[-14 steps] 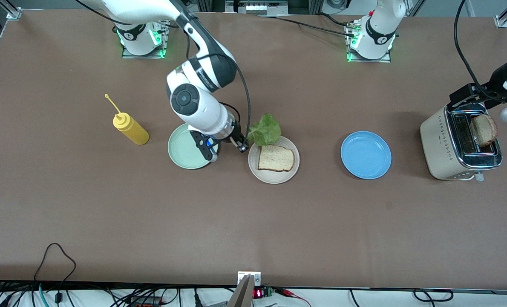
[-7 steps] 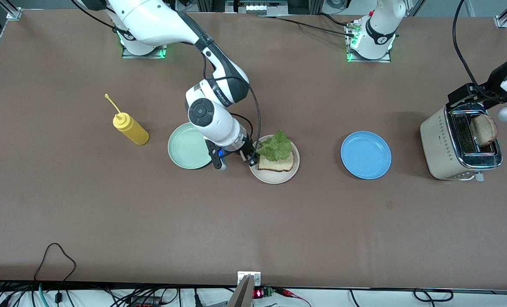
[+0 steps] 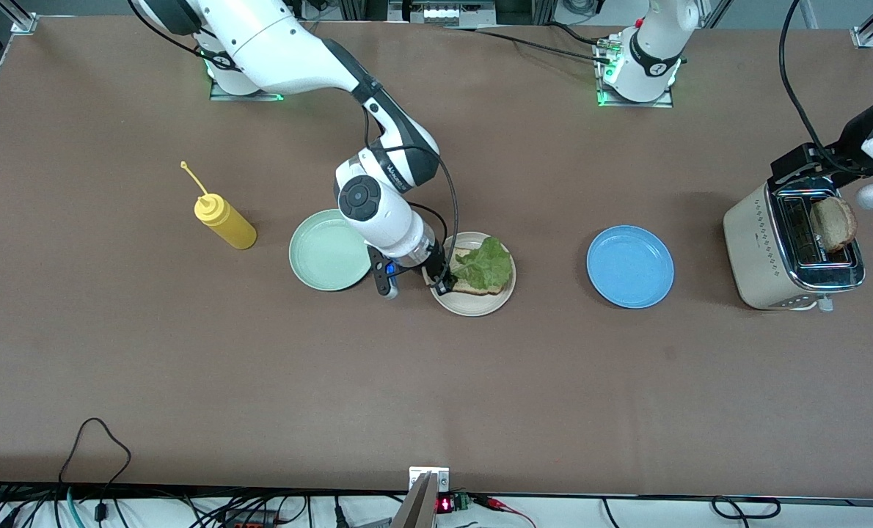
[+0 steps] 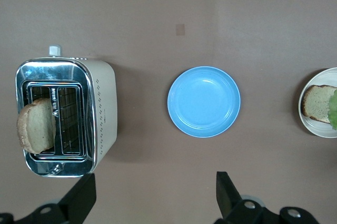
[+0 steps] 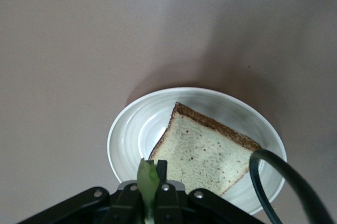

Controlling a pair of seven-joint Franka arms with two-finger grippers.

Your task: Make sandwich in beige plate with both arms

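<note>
Brown matte desk (image 3: 187,367), cables trailing along its near edge. Going from the right arm's end: yellow squeeze bottle (image 3: 224,220), mint-green plate (image 3: 323,260), then beige plate (image 3: 473,302) carrying a bread slice (image 5: 202,153). Right gripper (image 3: 444,282) is pinching the lettuce leaf (image 3: 489,265) by its stem over that slice. Blue plate (image 3: 629,266) is sitting next. Toaster (image 3: 759,249) is holding a second bread slice (image 3: 833,224) at the left arm's end. Left gripper (image 4: 152,200) is hanging over the desk beside the toaster, fingers spread wide, holding nothing.
</note>
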